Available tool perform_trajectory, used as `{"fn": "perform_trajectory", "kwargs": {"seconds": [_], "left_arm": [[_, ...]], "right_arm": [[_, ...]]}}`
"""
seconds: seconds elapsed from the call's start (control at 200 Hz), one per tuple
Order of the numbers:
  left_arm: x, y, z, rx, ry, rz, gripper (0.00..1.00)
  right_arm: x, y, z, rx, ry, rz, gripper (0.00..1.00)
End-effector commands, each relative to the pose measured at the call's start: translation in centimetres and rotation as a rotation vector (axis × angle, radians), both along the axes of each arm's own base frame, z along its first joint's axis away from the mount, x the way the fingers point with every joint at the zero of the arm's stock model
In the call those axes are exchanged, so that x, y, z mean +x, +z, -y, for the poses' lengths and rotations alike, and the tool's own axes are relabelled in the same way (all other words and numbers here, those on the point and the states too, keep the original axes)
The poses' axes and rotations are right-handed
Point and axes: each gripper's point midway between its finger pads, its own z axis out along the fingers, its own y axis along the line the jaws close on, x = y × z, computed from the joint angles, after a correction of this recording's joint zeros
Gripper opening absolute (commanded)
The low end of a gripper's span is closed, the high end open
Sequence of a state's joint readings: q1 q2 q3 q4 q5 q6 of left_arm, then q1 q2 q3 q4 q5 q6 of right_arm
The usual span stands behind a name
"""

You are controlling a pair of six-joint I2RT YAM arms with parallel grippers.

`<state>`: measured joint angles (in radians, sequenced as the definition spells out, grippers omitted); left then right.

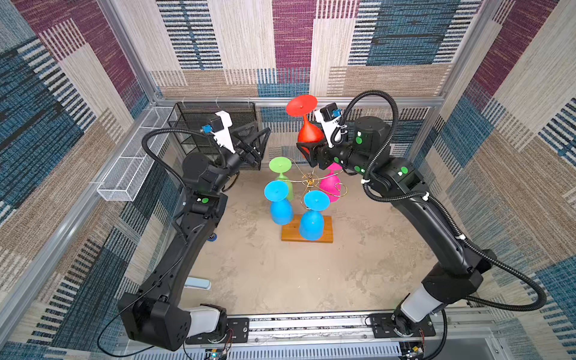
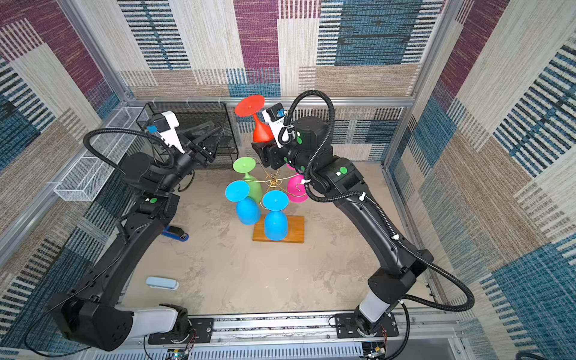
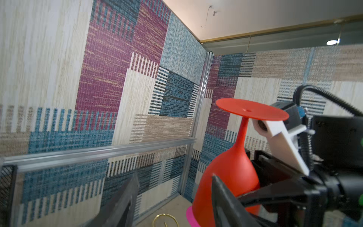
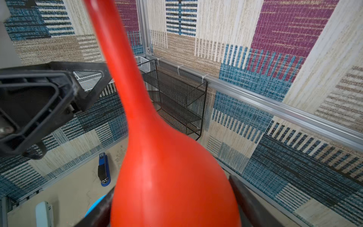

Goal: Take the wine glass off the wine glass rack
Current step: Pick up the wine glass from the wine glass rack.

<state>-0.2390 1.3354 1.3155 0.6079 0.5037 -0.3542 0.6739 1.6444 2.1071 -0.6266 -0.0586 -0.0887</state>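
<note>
A red wine glass (image 1: pixel 309 132) (image 2: pixel 261 133) is upside down, foot up, above the wine glass rack (image 1: pixel 310 180) (image 2: pixel 272 181). My right gripper (image 1: pixel 307 149) (image 2: pixel 260 149) (image 4: pixel 172 196) is shut on its bowl (image 4: pixel 172 167). The rack is gold wire on a wooden base (image 1: pixel 327 232). A green glass (image 1: pixel 280 165), two blue glasses (image 1: pixel 276 190) (image 1: pixel 316 200) and a pink glass (image 1: pixel 330 187) hang on it. My left gripper (image 1: pixel 263 140) (image 2: pixel 218 134) (image 3: pixel 174 176) stands open to the left of the red glass (image 3: pixel 231 173), apart from it, holding nothing.
A black mesh shelf unit (image 1: pixel 215 124) (image 4: pixel 182 102) stands at the back left, right behind the left gripper. A white mesh tray (image 1: pixel 131 165) hangs on the left wall. A blue stapler (image 2: pixel 176 233) (image 4: pixel 104 171) and a pale blue object (image 2: pixel 162 283) lie on the sandy floor.
</note>
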Motion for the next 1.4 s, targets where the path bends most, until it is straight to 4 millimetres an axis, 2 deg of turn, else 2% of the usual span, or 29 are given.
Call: {"fn": "perform_trajectory", "kwargs": {"seconds": [0.0, 0.09, 0.406, 0.556, 0.591, 0.686, 1.157, 1.397], "left_arm": [[-1.5, 2.3, 0.3, 0.191, 0.133, 0.383, 0.62], [-1.5, 1.4, 2.1, 0.332, 0.086, 0.447, 0.61], [-1.6, 1.5, 2.8, 0.485, 0.154, 0.607, 0.58], [-1.6, 2.0, 2.6, 0.514, 0.202, 0.653, 0.57], [-1.1, 1.3, 2.8, 0.535, 0.195, 0.63, 0.57], [-0.9, 1.4, 2.8, 0.555, 0.206, 0.636, 0.54], [-1.6, 0.7, 3.7, 0.606, 0.164, 0.67, 0.46], [-1.6, 1.3, 3.4, 0.597, 0.19, 0.682, 0.34]], "right_arm": [[0.1, -0.8, 0.4, -0.04, -0.024, -0.033, 0.71], [0.4, -1.3, 0.4, -0.064, -0.031, -0.049, 0.71], [1.4, -2.7, -0.5, -0.125, -0.024, -0.091, 0.69], [1.4, -3.1, -0.9, -0.129, -0.006, -0.109, 0.68], [1.3, -3.3, -1.0, -0.13, -0.001, -0.113, 0.69], [1.1, -3.5, -1.4, -0.131, 0.011, -0.121, 0.68], [0.3, -5.0, -3.5, -0.157, 0.058, -0.151, 0.67], [0.1, -5.3, -4.0, -0.162, 0.067, -0.159, 0.67]]}}
